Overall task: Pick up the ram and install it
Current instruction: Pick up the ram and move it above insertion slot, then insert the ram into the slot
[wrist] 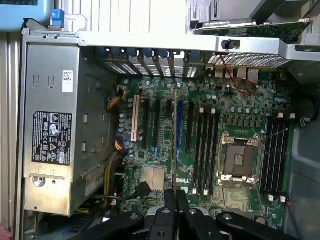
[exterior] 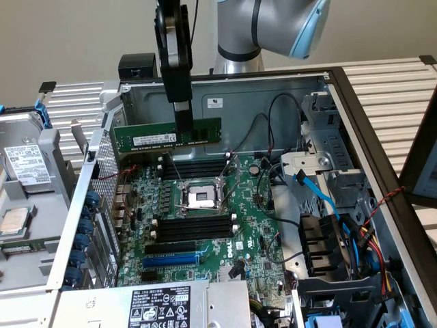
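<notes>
Hanging over the open computer case, the gripper is clamping the ram by its upper edge, holding it level above the motherboard. Pickup is looking done; the stick is hovering over the black memory slots, not yet seated in 1.
</notes>
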